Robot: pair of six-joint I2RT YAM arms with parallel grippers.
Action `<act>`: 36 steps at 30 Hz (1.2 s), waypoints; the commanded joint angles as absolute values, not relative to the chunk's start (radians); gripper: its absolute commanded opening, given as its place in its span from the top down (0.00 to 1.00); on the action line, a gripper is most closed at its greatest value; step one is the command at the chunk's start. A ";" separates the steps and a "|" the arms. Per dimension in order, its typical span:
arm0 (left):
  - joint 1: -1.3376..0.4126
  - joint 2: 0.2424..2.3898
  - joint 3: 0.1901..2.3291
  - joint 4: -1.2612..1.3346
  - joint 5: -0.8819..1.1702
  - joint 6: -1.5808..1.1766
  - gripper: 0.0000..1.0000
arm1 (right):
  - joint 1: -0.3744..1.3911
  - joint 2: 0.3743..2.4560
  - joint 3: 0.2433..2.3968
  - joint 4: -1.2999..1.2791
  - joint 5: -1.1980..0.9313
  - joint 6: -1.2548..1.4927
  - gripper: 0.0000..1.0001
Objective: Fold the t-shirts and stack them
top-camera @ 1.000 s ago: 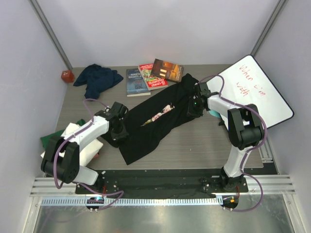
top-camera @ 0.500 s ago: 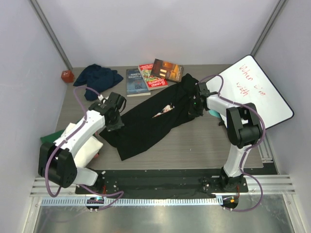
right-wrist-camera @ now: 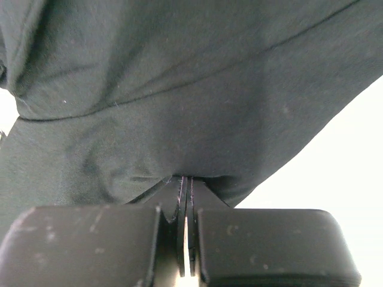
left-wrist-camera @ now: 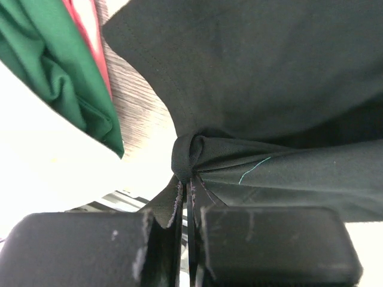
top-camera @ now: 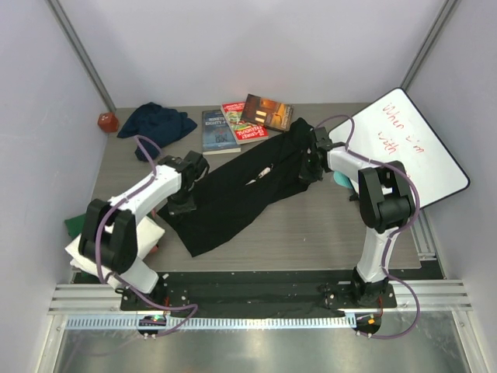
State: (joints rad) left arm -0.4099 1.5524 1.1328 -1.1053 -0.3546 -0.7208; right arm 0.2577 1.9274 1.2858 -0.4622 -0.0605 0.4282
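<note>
Both hands are pinched shut on the black t-shirt (top-camera: 233,198). The left hand (left-wrist-camera: 187,206) grips a bunched fold at one long edge, the cloth gathered into a knot right at its fingertips. The right hand (right-wrist-camera: 187,206) clamps a smoother edge with only a slight pucker.

The shirt lies on the bench (top-camera: 326,225) as a long, narrow, doubled strip in front of the books (top-camera: 245,120). Its long axis runs on a slant. The far end almost touches the right-hand book, and the other end trails away from the books toward the near left. Only a sliver of the print shows, near the middle. I cannot tell which end is collar and which is hem.

This looks like the lengthwise fold being stretched out and settled. To do it well, the two hands should move together and hold even tension along that slanted axis, so the cloth goes down without a sag or twist. The left pinch holds a wad, so a hard pull there may skew the edge. The far end should stay off the books.

The navy shirt (top-camera: 155,124) sits crumpled left of the books. The folded white shirt (top-camera: 144,233) and green shirt (left-wrist-camera: 66,78) lie nearer, well to the books' left.
</note>
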 commanded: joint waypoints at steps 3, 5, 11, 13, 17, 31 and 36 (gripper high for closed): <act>-0.400 1.634 1.126 -1.169 -0.432 -0.718 1.00 | 0.244 1.931 1.362 -0.468 -0.012 0.420 0.99; -0.400 1.631 1.131 -1.172 -0.468 -0.735 1.00 | 0.239 1.933 1.371 -0.477 -0.005 0.416 0.99; -0.382 1.681 1.144 -1.175 -0.494 -0.727 1.00 | 0.230 1.950 1.385 -0.483 -0.005 0.416 0.99; -0.380 1.716 1.143 -1.167 -0.486 -0.718 1.00 | 0.229 1.956 1.388 -0.483 -0.005 0.416 0.99; -0.380 1.776 1.138 -1.143 -0.480 -0.710 1.00 | 0.229 1.974 1.397 -0.491 0.032 0.417 0.96; -0.379 1.902 1.149 -1.120 -0.474 -0.678 0.97 | 0.236 1.870 1.430 -0.476 0.175 0.437 0.74; -0.379 1.908 1.140 -1.118 -0.476 -0.672 0.79 | 0.245 1.798 1.404 -0.453 0.218 0.420 0.74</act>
State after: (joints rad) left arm -0.3897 1.8980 1.1423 -1.1042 -0.4454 -0.6754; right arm 0.2375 1.9163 1.3933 -0.5007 0.1467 0.4244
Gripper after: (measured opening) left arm 0.169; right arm 0.262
